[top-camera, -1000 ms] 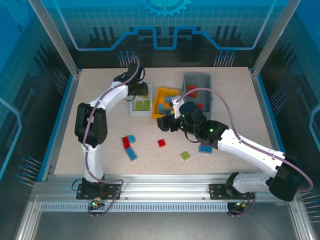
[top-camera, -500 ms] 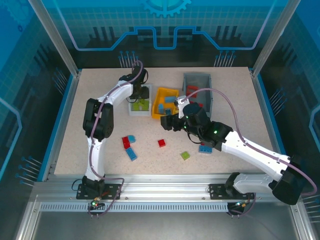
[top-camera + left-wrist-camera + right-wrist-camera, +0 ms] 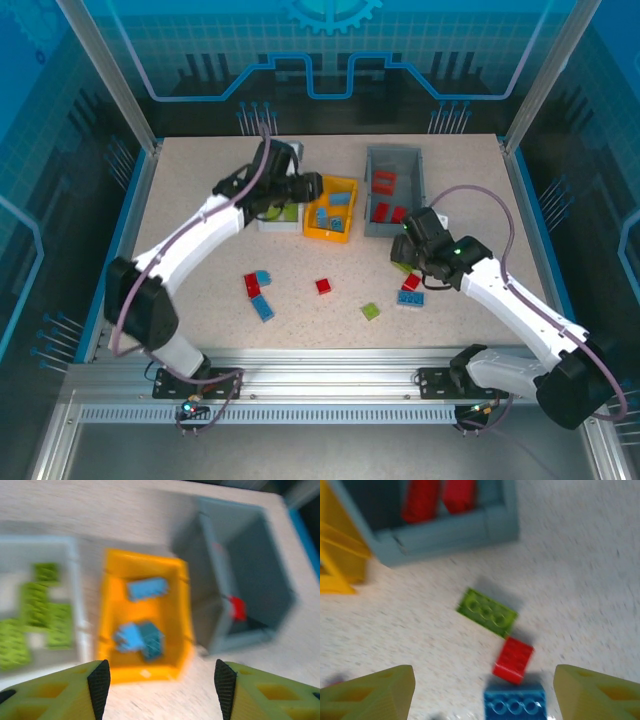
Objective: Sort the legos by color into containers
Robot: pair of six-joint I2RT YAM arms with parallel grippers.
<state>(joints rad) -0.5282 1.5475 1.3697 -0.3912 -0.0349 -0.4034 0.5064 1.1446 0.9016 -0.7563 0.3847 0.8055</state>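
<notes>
Red lego [image 3: 513, 660], just ahead of right pincer [image 3: 484, 679]

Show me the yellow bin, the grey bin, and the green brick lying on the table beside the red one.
yellow bin [image 3: 111, 615]: left wrist view, on its left wall.
grey bin [image 3: 445, 535]: right wrist view, on its outer wall.
green brick [image 3: 487, 612]: right wrist view, on its studded top.

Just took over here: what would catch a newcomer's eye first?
At the far centre the sorting shows: green legos in the white bin, blue ones in the orange bin, red ones in the grey bin. The right end effector hangs open over three loose bricks, green, red and blue.
</notes>
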